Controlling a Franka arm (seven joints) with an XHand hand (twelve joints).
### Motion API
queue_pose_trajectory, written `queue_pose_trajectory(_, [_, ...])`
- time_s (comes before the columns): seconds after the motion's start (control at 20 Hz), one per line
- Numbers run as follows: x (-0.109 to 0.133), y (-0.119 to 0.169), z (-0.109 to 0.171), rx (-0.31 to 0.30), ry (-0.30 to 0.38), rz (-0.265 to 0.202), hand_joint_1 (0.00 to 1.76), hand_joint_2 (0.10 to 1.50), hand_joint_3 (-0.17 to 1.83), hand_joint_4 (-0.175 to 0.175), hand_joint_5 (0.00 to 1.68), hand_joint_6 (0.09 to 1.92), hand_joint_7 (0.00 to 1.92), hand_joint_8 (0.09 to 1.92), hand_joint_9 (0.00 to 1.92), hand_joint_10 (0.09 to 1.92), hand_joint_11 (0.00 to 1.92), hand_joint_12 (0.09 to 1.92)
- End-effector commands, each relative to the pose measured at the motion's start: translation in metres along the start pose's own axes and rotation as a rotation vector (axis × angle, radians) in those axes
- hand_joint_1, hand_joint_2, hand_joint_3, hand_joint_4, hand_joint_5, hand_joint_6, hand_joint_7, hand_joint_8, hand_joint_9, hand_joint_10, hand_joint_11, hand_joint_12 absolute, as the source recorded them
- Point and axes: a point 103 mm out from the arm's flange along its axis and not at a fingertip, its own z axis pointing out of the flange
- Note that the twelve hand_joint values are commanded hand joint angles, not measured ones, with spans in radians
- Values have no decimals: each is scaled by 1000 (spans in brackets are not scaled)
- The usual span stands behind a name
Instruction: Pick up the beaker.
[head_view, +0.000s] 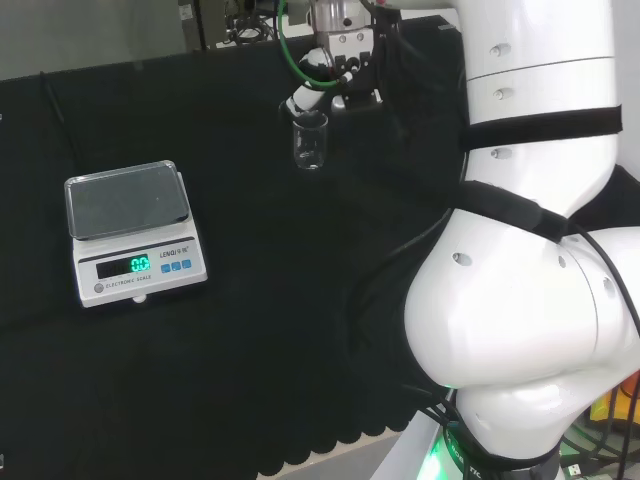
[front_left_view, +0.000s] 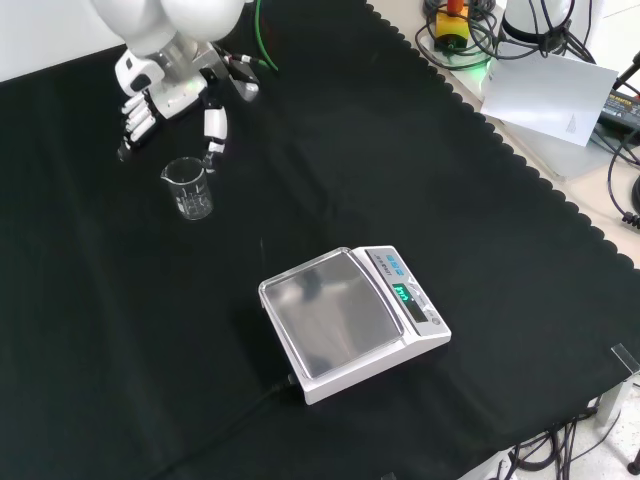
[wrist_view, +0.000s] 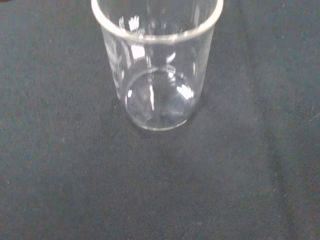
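One clear beaker (front_left_view: 189, 188) upright on the black cloth of the desk (front_left_view: 330, 120), spout rim up, looks empty. Sits toward the upper left in the front view, well apart from the scale. Seen in the head view (head_view: 310, 142) near the cloth's far side, just left of the white arm links (head_view: 530, 200). Close and large in the wrist view (wrist_view: 157, 65), round base flat on the cloth, nothing visible inside.

Hand (front_left_view: 165, 95) poised just above and behind the beaker in the front view, black and white fingers (front_left_view: 135, 120) pointing down on the beaker's left, thumb (front_left_view: 214, 130) down on its right. Fingers relaxed and spread, beaker still in front of them; contact with the glass hard to judge, no curl round it. Hand (head_view: 320, 85) just behind the beaker's rim in the head view too.

White scale (front_left_view: 352, 320) with a grey steel pan lower down in the front view, green digits lit on its display. Same scale (head_view: 132, 232) at the left in the head view.
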Motion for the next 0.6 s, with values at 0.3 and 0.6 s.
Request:
queue_pose_trajectory(0.3, [3,10,28,63,-9,-3,537,688,243,-2,118,87,68,696,182,847,0,1370])
queue_pose_trajectory(0.6, [-4,22,46,87,-20,2,537,689,241,-2,124,87,69,696,182,849,0,1369])
